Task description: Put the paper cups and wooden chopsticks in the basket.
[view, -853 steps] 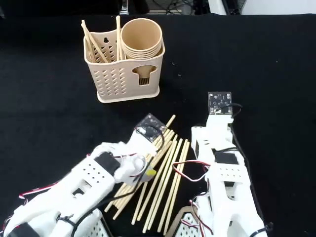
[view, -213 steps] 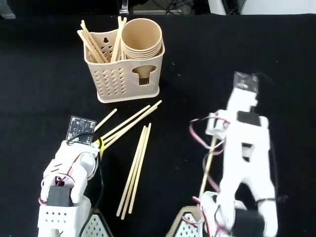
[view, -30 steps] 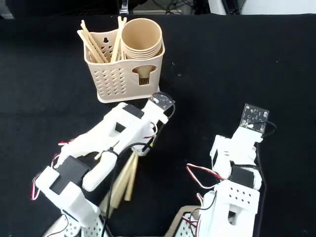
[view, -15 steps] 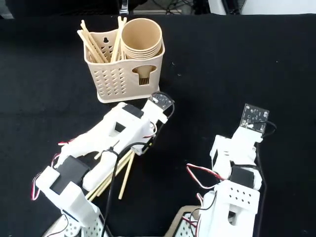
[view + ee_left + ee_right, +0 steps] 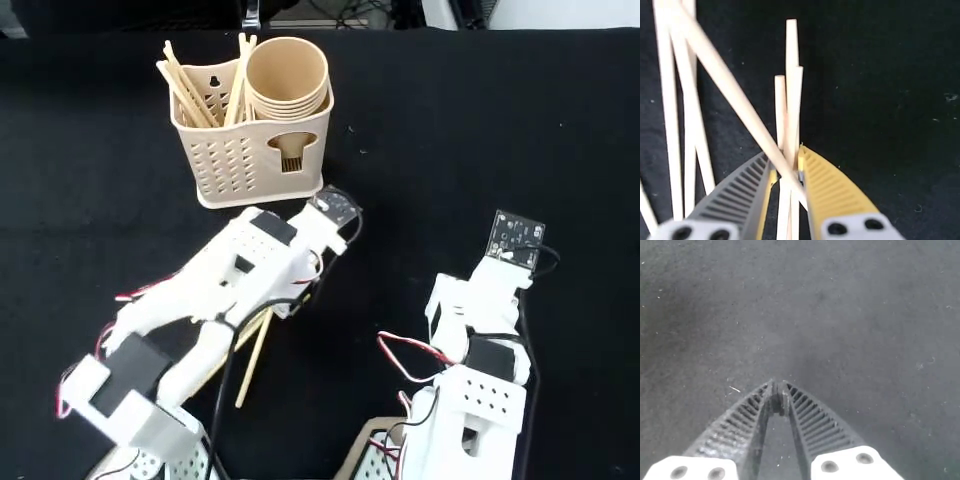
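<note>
One basket; one cup stack

In the high view the left arm covers its own jaws and most of the loose chopsticks, leaving their near ends in sight. In the left wrist view those sticks overlap at the jaws, so their number is unclear, and several are cut off at the picture's edge. The basket wall hides the lower paper cups and the lower parts of the stored chopsticks.
</note>
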Action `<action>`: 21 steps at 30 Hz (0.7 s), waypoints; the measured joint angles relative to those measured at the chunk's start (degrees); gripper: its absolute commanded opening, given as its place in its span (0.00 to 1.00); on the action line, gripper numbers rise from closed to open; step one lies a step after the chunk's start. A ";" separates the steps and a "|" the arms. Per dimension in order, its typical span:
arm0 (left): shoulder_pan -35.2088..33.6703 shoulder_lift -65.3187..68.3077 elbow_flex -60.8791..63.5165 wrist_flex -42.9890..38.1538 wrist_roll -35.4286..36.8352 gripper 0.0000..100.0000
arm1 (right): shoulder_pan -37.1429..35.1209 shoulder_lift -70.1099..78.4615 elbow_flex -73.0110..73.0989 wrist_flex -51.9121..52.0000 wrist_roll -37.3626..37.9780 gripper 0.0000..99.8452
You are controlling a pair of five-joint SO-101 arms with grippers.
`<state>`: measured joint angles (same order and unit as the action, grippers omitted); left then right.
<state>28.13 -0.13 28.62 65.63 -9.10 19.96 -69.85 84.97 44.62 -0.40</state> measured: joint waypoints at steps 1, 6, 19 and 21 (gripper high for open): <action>0.00 -1.41 0.62 0.09 0.00 0.03 | 0.00 0.00 0.00 0.00 0.00 0.01; 0.00 -6.42 3.25 0.09 -0.35 0.03 | 0.00 0.00 0.00 0.00 0.00 0.01; 0.00 -5.80 13.10 -19.25 -17.49 0.03 | 0.00 0.00 0.00 0.00 0.00 0.01; 0.00 -5.80 14.15 -20.48 -17.58 0.03 | 0.00 0.00 0.00 0.00 0.00 0.01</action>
<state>28.13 -5.93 42.77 45.14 -26.68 19.96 -69.85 84.97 44.62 -0.40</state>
